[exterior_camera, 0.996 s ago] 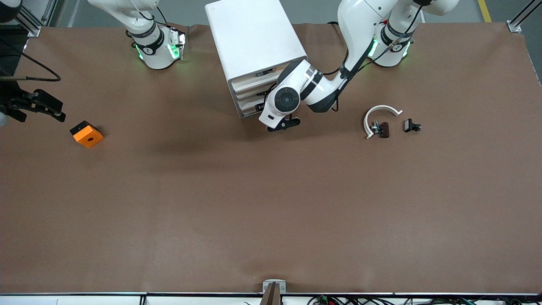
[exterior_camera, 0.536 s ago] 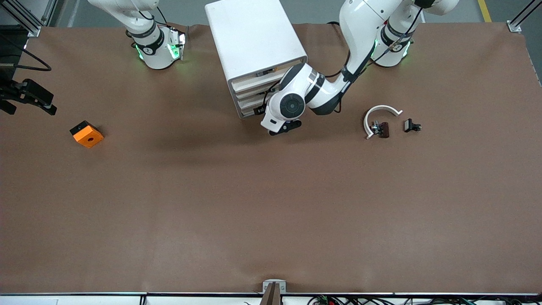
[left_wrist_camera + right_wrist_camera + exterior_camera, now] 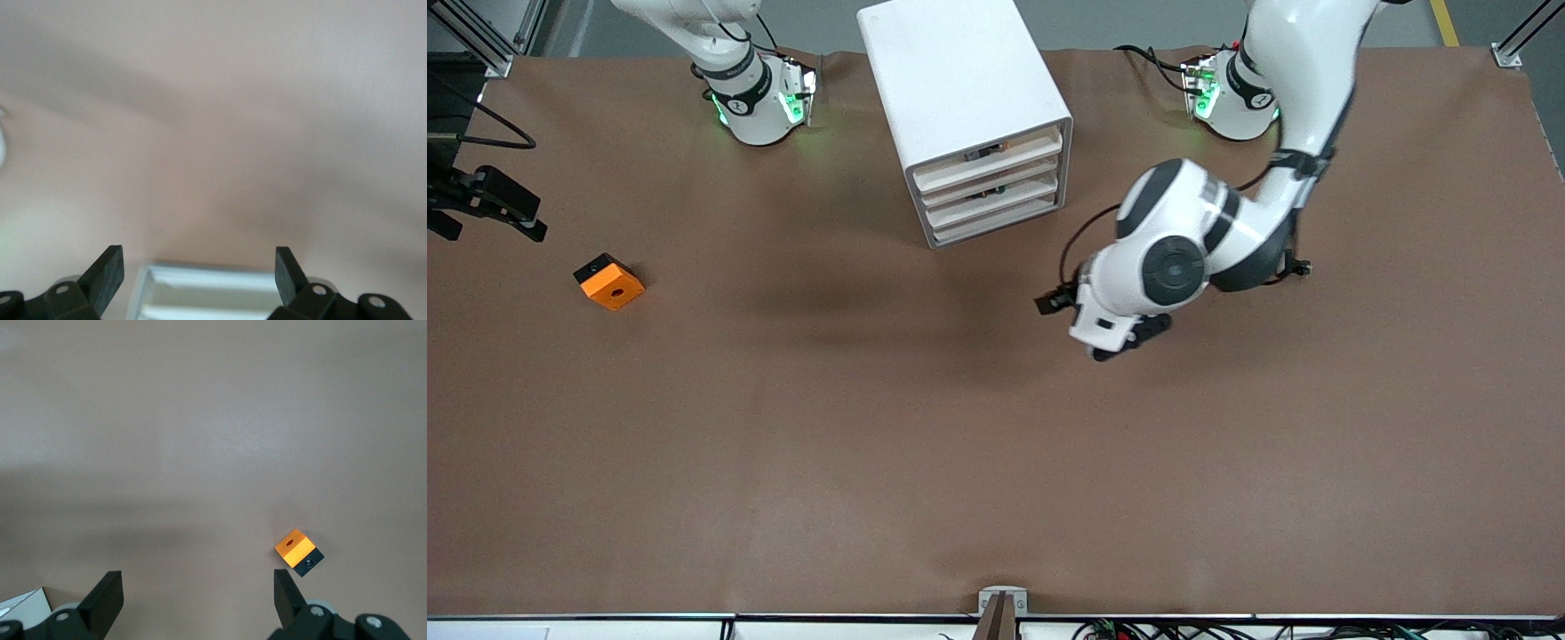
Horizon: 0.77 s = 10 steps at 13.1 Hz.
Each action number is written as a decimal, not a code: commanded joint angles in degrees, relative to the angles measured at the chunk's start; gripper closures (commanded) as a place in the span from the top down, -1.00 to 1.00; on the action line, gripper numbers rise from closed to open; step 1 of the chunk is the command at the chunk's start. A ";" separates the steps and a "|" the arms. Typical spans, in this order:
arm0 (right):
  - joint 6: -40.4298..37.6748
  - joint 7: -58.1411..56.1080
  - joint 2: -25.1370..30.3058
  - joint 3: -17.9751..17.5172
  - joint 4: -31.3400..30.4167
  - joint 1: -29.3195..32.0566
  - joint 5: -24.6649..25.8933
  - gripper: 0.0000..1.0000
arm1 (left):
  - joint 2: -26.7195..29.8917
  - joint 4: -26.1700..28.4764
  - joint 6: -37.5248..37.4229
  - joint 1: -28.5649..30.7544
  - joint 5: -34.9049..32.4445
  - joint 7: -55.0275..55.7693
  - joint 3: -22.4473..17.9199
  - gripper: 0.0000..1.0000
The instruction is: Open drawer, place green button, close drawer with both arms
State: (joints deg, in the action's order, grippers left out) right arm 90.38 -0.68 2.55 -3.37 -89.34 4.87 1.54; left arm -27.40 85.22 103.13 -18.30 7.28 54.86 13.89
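Note:
The white cabinet [image 3: 960, 80] stands between the two arm bases. The drawer [image 3: 996, 207], third from the top, sits flush with the others. The button is hidden; the left arm covers the spot near the white arc. My left gripper [image 3: 1129, 342] [image 3: 199, 267] hangs open and empty over bare table, nearer the front camera than the cabinet. A white edged shape [image 3: 207, 293] shows between its fingers. My right gripper [image 3: 489, 222] [image 3: 198, 593] is open and empty, up over the table's edge at the right arm's end, close to the orange-and-black cube [image 3: 609, 282] [image 3: 300, 553].
The top drawer shows a dark-and-orange item [image 3: 983, 151]. A small black clip [image 3: 1303, 267] peeks out beside the left arm's elbow. A white corner [image 3: 20, 603] lies at the right wrist view's edge. The brown table [image 3: 871, 444] stretches wide toward the front camera.
The left arm swung away from the cabinet's drawer fronts toward the front camera and its own end, now covering the white arc. The right gripper drew slightly toward the table's edge.

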 commanded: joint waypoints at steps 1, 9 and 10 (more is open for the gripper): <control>-0.74 0.68 -0.43 -0.59 1.01 0.32 -0.49 1.00 | 5.76 -0.49 -3.79 0.98 -9.09 1.30 0.09 1.00; -0.82 0.86 -0.61 9.26 1.89 -9.17 -0.58 1.00 | 19.56 -0.40 -8.37 15.12 -14.31 -19.93 0.27 1.00; -0.82 0.86 -0.61 9.17 1.89 -9.09 -0.58 1.00 | 20.71 -0.49 -10.38 17.23 -14.31 -24.76 0.27 1.00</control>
State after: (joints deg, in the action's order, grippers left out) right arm 90.39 -0.45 2.48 5.09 -88.90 -3.35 1.49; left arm -9.91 83.65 95.49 -4.32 -6.15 36.61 13.76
